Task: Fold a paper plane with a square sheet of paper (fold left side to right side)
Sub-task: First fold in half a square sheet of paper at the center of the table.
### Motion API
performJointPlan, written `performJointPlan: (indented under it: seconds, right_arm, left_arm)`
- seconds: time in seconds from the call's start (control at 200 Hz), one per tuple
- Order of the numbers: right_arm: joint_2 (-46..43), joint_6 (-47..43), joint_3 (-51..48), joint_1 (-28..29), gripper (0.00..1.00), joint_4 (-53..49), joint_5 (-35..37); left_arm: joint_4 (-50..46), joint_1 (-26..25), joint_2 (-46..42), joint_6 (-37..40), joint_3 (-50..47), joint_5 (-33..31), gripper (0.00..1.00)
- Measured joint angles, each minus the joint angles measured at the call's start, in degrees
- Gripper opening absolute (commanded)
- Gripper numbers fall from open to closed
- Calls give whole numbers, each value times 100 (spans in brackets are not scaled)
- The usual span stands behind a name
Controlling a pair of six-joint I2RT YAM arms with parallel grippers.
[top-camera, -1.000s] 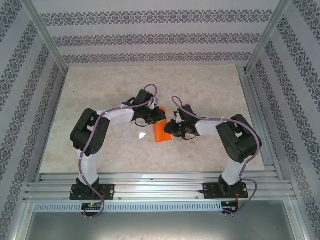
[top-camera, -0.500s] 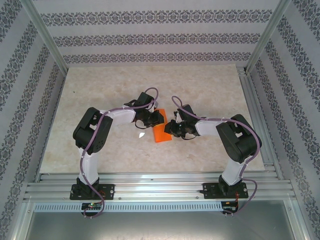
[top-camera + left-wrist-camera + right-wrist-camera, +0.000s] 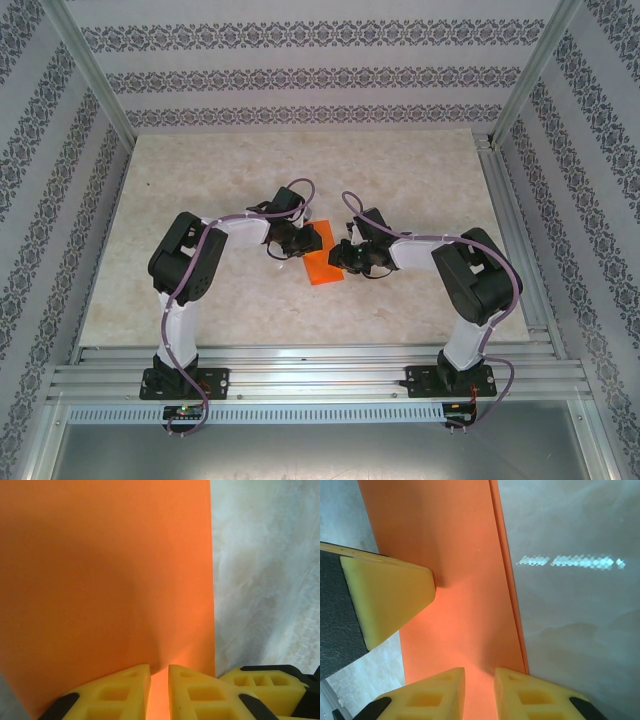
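The square sheet of paper (image 3: 322,268) lies on the table as a bright orange, narrow folded rectangle between my two grippers. In the right wrist view the paper (image 3: 460,580) shows two layers with slightly offset edges along its right side. My left gripper (image 3: 303,243) rests its tips near the middle of the paper's length, its jaws open only a narrow slit (image 3: 159,667) with flat paper (image 3: 110,570) beneath. My right gripper (image 3: 343,256) stands at the paper's right edge, jaws also slightly open (image 3: 479,671), tips down on the sheet. Nothing sits between either pair of fingers.
The pale marble-patterned table (image 3: 200,200) stretches wide on all sides of the paper. Aluminium frame rails (image 3: 300,365) run along the near edge, and patterned walls close in the back and sides. A finger of the left gripper (image 3: 390,595) rests on the paper in the right wrist view.
The left arm's elbow has shifted a little to the right and its gripper has slid slightly over the paper. The right arm and the paper have stayed put.
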Motion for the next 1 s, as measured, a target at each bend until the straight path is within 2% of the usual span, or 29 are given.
performJointPlan:
  seconds: [0.704,0.999]
  right_arm:
    - [114,-297,254,48,24,-258,173]
    - [120,-411,326,85,24,-387,282]
  left_arm:
    - [-37,293,9,262,28,260,31]
    - [-203,654,136,354,289,201,32]
